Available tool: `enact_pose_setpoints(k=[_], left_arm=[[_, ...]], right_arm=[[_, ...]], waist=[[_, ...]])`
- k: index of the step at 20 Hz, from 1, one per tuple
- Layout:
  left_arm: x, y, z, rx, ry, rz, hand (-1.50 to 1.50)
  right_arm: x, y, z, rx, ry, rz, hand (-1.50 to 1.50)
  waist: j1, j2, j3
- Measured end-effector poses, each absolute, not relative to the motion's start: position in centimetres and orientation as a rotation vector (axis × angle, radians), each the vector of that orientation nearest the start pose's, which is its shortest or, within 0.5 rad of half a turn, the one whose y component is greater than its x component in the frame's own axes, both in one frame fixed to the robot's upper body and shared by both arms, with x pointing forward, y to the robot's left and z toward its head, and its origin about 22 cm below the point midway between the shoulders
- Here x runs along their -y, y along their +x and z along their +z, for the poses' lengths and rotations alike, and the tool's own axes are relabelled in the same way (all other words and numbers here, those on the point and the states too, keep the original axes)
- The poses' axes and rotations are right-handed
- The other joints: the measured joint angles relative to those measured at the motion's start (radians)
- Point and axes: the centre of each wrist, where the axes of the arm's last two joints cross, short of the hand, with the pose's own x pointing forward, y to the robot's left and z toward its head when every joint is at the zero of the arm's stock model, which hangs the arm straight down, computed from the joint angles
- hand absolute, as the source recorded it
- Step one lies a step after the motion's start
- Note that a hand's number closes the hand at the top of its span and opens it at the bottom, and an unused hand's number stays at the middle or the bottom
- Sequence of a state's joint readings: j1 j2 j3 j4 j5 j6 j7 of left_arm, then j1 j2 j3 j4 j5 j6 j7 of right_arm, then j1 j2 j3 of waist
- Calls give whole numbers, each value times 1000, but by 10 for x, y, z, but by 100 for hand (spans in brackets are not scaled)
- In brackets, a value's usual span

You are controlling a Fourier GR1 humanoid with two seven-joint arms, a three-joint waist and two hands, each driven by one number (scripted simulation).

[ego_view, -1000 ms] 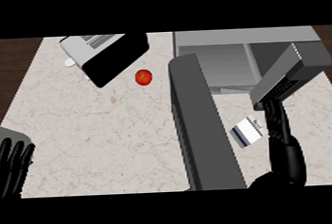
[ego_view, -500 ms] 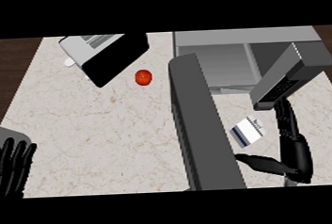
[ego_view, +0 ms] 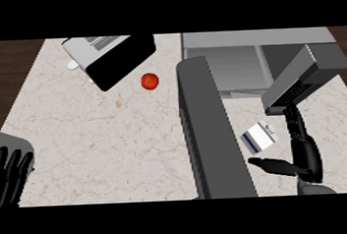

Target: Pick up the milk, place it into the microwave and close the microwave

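Kitchen, speckled stone counter (ego_view: 97, 137), open microwave (ego_view: 232, 62), tomato (ego_view: 150, 81)

Left hand (ego_view: 8, 175) cut off by the view's lower-left edge.

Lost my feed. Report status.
Right hand open beside milk, not gripping. Left hand resting, lower left. Microwave door open.

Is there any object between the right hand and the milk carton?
No. The right hand is open right beside the milk carton, fingers along its right side, thumb just below. Nothing visible lies between them.
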State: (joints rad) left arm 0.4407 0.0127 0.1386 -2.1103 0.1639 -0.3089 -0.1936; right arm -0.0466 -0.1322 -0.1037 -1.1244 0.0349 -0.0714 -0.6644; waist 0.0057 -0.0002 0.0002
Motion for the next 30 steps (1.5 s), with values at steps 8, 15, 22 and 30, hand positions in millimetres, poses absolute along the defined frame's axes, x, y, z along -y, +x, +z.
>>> enact_pose_setpoints(k=[8,15,22,30], left_arm=[[-290,115,56,1922,-28,-10,-150],[-289,117,53,1916,-32,-7,-150],[-291,119,51,1918,-40,-12,-150],[-291,124,58,1921,-39,-5,-150]], right_arm=[[311,239,-116,1791,-292,84,-150],[318,241,-137,1751,-235,100,-150],[322,246,-148,1704,-152,91,-150],[317,245,-155,1706,-158,43,-150]], waist=[[3,1,0],[5,2,1],[10,4,1],[11,5,2]])
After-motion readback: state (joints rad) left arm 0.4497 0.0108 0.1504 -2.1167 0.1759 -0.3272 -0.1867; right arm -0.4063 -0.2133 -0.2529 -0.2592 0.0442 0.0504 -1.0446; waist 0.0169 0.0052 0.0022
